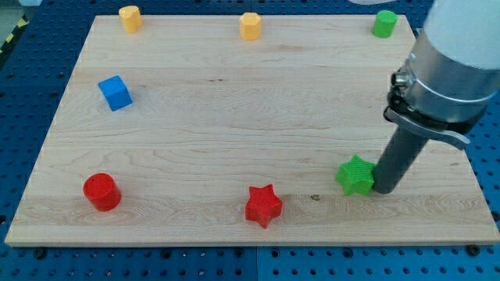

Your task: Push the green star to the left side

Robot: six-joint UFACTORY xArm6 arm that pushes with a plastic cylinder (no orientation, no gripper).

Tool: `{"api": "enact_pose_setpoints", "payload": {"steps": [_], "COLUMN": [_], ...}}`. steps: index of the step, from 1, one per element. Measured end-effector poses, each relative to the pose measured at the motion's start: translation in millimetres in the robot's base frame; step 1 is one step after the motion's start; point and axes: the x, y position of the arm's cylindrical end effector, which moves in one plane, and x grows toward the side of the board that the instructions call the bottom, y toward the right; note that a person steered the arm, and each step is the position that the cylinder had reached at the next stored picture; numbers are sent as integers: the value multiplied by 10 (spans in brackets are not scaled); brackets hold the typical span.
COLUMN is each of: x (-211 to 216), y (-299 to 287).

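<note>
The green star (355,175) lies on the wooden board (234,117) at the view's lower right. My tip (383,188) stands right against the star's right side, touching or nearly touching it. The dark rod rises from there up to the grey arm body at the view's upper right.
A red star (263,205) lies at the bottom centre and a red cylinder (101,192) at the lower left. A blue cube (116,93) sits at the left. Two yellow blocks (130,17) (250,26) and a green cylinder (383,23) line the top edge.
</note>
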Motion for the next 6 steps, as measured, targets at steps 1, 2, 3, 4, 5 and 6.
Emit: {"api": "enact_pose_setpoints", "payload": {"steps": [1, 2, 3, 4, 5, 6], "x": [-11, -27, -50, -65, -77, -83], "y": [-326, -772, -1183, -1418, -1150, -381]}}
